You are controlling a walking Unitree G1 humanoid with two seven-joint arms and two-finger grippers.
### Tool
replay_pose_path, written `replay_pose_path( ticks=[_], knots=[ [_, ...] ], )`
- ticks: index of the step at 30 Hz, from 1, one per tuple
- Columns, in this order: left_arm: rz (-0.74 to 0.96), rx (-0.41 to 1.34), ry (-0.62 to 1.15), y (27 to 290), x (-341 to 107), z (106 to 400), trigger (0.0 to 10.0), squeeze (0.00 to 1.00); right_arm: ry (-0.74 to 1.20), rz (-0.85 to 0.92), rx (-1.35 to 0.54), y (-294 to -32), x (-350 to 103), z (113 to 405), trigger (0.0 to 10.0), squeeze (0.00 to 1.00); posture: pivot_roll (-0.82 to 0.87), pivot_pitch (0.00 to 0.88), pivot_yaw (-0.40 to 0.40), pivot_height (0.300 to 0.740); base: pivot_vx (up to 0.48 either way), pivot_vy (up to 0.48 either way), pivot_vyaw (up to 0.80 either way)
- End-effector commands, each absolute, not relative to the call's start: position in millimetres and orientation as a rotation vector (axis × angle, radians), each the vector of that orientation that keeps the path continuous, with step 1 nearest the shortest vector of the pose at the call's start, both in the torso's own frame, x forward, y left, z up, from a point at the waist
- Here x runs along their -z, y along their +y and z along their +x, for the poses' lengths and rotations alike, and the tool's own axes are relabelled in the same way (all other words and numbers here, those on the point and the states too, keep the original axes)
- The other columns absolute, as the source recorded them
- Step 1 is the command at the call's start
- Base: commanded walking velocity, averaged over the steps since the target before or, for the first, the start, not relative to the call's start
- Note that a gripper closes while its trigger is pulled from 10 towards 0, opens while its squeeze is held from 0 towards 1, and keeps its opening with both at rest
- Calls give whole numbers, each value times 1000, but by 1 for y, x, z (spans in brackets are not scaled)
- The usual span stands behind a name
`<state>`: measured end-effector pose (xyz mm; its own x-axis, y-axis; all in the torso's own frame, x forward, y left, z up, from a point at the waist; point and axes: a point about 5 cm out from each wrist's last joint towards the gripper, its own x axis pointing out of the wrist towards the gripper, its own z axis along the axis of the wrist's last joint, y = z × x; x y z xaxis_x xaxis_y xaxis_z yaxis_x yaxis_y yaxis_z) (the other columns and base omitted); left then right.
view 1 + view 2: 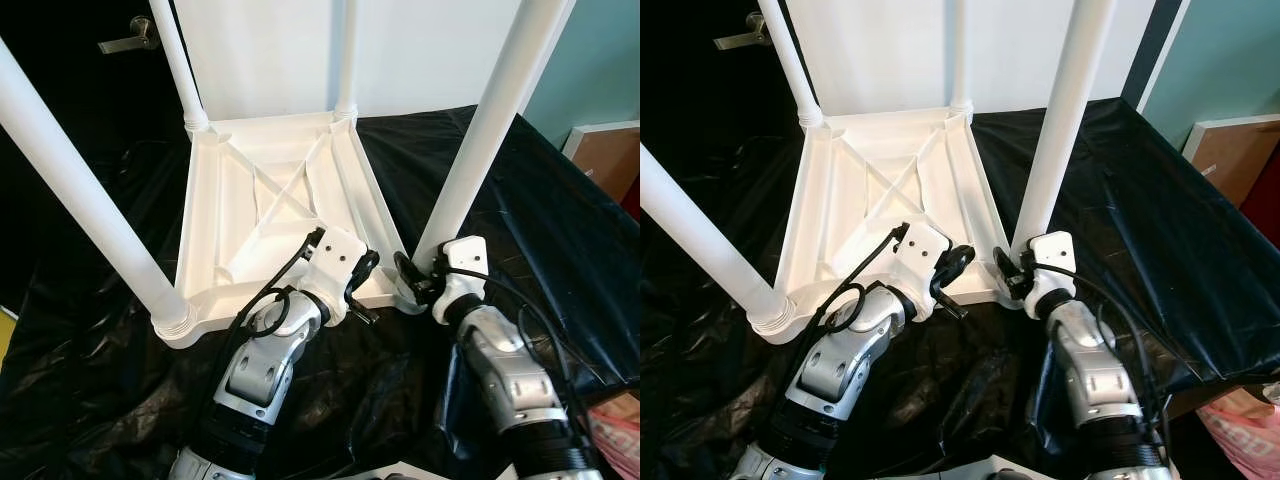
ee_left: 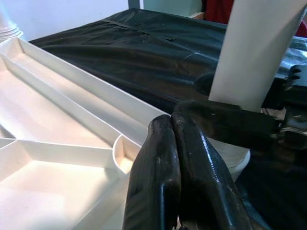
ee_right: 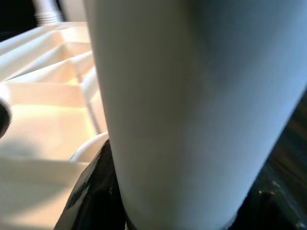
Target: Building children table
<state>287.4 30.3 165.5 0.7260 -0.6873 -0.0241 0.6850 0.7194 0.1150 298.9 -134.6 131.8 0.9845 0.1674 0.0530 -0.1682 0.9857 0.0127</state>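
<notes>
- Black plastic sheet [image 1: 90, 390]: crinkled cover beneath the whole assembly; it reaches the teal wall [image 1: 600, 70] at the right.
- Near-left table leg [image 1: 90, 205]: white tube seated in the near-left corner socket; it leans toward the camera.
- Children's table top [image 1: 235, 215]: white, upside down on the sheet; its raised rim forms a shallow tray crossed by diagonal ribs; the ribbed compartments hold nothing; two far legs stand in the far corners.
- Left gripper [image 1: 362, 287]: at the near rim of the top, just beside the near-right corner; fingers [image 2: 180, 167] pressed together, gripping nothing.
- Near-right table leg [image 1: 480, 140]: white tube upright at the near-right corner socket.
- Right gripper [image 1: 418, 280]: at the base of this leg; its fingers are clamped around the tube.
</notes>
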Motion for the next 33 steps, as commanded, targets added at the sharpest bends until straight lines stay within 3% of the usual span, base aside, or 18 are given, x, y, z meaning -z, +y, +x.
replay_pose_path(
  ticks=[1, 15, 16, 21, 23, 27, 28, 30, 31, 33],
  knots=[
    [121, 712, -16, 31, -163, 290, 10000, 0, 25, 36, -99, -135, -118, 298, 10000, 0, -100, 55, -15, 740, 0, 0, 0],
    [129, 715, -14, 31, -162, 293, 10000, 0, 8, 61, -46, -125, -125, 299, 10000, 0, -103, 61, -8, 740, 0, 0, 0],
    [131, 712, -15, 32, -163, 294, 10000, 0, 5, 63, -41, -125, -126, 299, 10000, 1000, -97, 62, -10, 740, 0, 0, 0],
    [135, 703, -18, 34, -163, 295, 10000, 0, -15, 73, -67, -124, -131, 300, 10000, 1000, -95, 60, -13, 740, 0, 0, 0],
    [137, 696, -19, 35, -164, 295, 10000, 0, -48, 65, -198, -127, -140, 301, 10000, 1000, -92, 58, -13, 740, 0, 0, 0],
    [141, 696, -19, 36, -163, 295, 10000, 0, -59, 31, -287, -135, -143, 302, 10000, 1000, -94, 55, -8, 740, 0, 0, 0],
    [144, 697, -19, 36, -164, 296, 10000, 0, -62, 8, -339, -140, -145, 302, 10000, 710, -94, 53, -6, 740, 0, 0, 0],
    [144, 697, -19, 36, -164, 296, 10000, 0, -62, 8, -339, -140, -145, 302, 10000, 710, -94, 53, -6, 740, 0, 0, 0],
    [146, 697, -20, 36, -164, 296, 10000, 0, -64, -7, -372, -143, -146, 303, 10000, 0, -94, 53, -6, 740, 0, 0, 0],
    [149, 699, -25, 37, -166, 298, 10000, 0, -68, -42, -468, -146, -150, 304, 10000, 0, -90, 50, 3, 740, 0, 0, 0]
  ],
)
